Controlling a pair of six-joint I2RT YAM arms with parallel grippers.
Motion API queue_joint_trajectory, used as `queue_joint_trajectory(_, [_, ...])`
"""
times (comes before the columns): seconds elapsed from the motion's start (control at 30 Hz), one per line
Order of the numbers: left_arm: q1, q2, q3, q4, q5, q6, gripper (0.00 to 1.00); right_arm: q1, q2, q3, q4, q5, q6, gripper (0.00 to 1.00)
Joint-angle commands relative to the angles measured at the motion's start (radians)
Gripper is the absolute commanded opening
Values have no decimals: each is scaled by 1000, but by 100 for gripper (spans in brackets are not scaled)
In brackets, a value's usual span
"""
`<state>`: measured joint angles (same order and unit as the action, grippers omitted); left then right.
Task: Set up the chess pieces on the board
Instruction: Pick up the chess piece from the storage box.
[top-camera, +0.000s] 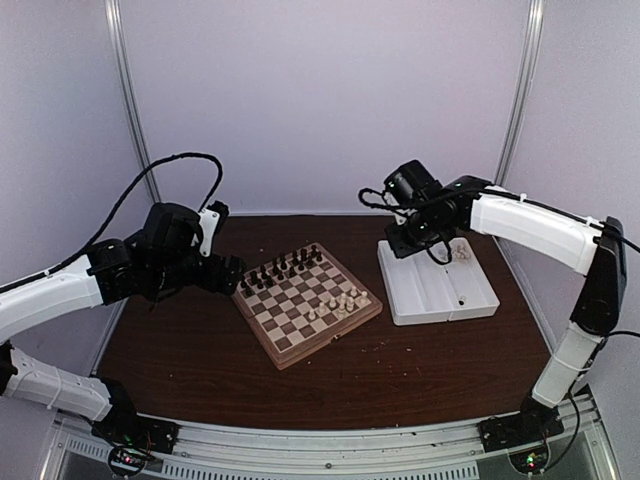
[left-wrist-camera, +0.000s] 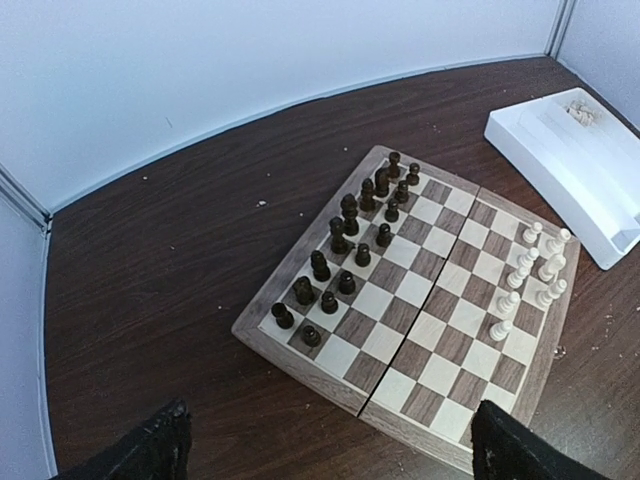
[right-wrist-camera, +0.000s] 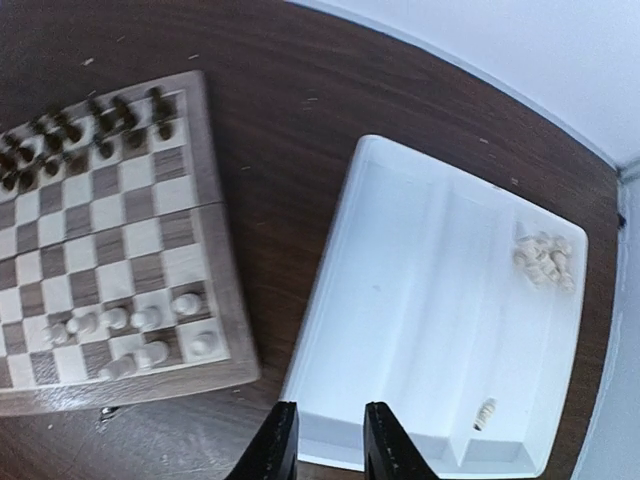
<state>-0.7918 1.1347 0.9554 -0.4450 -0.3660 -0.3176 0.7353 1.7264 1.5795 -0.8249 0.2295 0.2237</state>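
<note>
Plenty of open dark worktop (top-camera: 200, 370) lies nearest us, between the arm bases and the board (top-camera: 285, 325), so either arm has room to come in low from the near side. The board sits a little left of centre, turned cornerwise. We judge its thick rim an edge to lift over, not slide across.

On the board's near-right side a small group of cream chess pieces (left-wrist-camera: 530, 275) stands close together in two short rows. We read these as the white ranks partly filled, with free squares beside them. The dark pieces (left-wrist-camera: 350, 240) fill two rows along the far-left side, which looks complete. The left pincer (left-wrist-camera: 330, 430) hovers off the board's left corner, spread wide and empty, and we think it is kept out of the way.

Right of the board, across a strip of worktop, lies the white tray (right-wrist-camera: 400, 300). One lone cream piece (right-wrist-camera: 484, 413) lies near its near-right corner. A cluster (right-wrist-camera: 543, 260) is heaped in the far-right corner, where the walls would crowd the fingers. The right pincer (right-wrist-camera: 325, 435) hangs over the tray, narrowly parted with nothing between its jaws, probably bound for a piece there.
</note>
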Motion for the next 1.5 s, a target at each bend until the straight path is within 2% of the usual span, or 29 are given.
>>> queue_joint_trajectory(0.0, [2,-10,26,10,66,28,98,-152,-81,-118,28,30,50,25])
queue_joint_trajectory(0.1, [2,2,43,11,104,36,98,-270,-106,-210,86,-49,21,25])
queue_joint_trajectory(0.23, [2,18,65,4,138,43,98,-403,-50,-214,109,-114,-18,25])
queue_joint_trajectory(0.4, [2,35,97,-17,159,41,98,-482,29,-190,200,-126,-66,40])
queue_joint_trajectory(0.6, [2,55,136,-41,173,48,98,-597,189,-75,222,-257,-82,35])
queue_joint_trajectory(0.73, [2,64,146,-47,185,48,98,-619,290,8,203,-298,-107,32])
queue_joint_trajectory(0.97, [2,97,179,-46,231,51,98,-630,378,53,222,-238,-118,37])
queue_joint_trajectory(1.17, [2,150,275,-65,272,44,97,-649,464,127,210,-303,-133,38])
queue_joint_trajectory(1.37, [2,148,296,-98,250,36,97,-655,506,177,184,-321,-129,29])
queue_joint_trajectory(1.47, [2,135,281,-95,243,31,97,-658,513,184,175,-334,-131,30])
